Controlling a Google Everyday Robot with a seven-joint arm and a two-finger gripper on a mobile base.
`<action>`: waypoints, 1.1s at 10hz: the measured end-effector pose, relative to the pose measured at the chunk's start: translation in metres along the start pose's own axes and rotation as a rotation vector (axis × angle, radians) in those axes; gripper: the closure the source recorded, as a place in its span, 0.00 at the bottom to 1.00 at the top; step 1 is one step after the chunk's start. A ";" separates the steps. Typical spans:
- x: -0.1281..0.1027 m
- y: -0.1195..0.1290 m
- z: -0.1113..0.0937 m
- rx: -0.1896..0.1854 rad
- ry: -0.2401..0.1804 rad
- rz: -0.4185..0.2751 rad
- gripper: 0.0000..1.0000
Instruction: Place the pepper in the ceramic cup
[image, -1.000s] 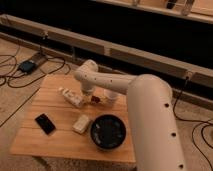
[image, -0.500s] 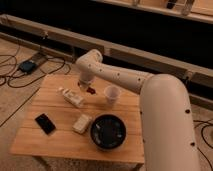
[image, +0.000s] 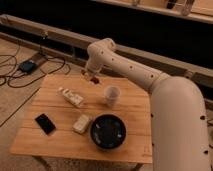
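Pepper first: where does it sit?

At the tip of the gripper, a small dark red thing hanging over the far edge of the table, left of that edge's middle. It is held up off the wood.

And the jaws?

Closed tight on the pepper, with nothing else between them. The arm comes in from the right side, bends above the far edge and points the gripper downward.

The ceramic cup?

Upright and whitish, on the table a little right of centre, nearer the far edge than the near one. It stands apart from the gripper, to the near right of it. Whether anything lies inside I cannot tell.

What else does the table carry?

A black bowl close to the near edge, in front of the cup and not touching it. A pale block sits just beside the bowl's left side. A whitish packet lies slanted to the left of the cup. A black phone lies flat toward the near left corner — well apart from the cup.

And off the table?

Cables on the floor beyond the far left corner — a dark box among them.
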 end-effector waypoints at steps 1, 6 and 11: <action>-0.007 0.008 -0.006 0.000 0.015 0.009 1.00; -0.052 0.026 -0.023 0.014 0.097 0.061 1.00; -0.084 0.022 -0.024 0.040 0.149 0.105 1.00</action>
